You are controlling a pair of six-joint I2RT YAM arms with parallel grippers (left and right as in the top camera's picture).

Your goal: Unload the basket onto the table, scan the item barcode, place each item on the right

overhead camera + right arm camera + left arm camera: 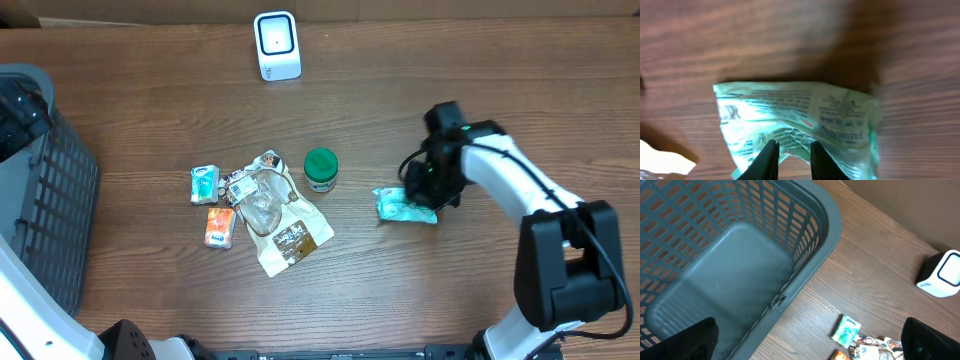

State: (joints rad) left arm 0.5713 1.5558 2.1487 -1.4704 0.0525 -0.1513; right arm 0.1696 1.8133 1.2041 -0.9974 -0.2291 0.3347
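Observation:
The item is a pale green and white printed packet (402,206) (805,115), right of the table's centre. My right gripper (428,188) (792,150) is part open at its near edge, and the crumpled film sits loose between the two dark fingers (769,156). Whether the packet rests on the wood or hangs just above it, I cannot tell. No barcode shows on the side facing up. The white scanner (277,45) (942,274) stands at the table's far edge. My left gripper (807,345) hangs open over the grey basket's rim, holding nothing.
A grey slatted basket (55,215) (827,227) fills the left side. In the middle lie a green-lidded jar (321,168), a small Kleenex pack (204,183) (846,330), an orange pack (219,227) and a clear bag on a brown packet (272,205).

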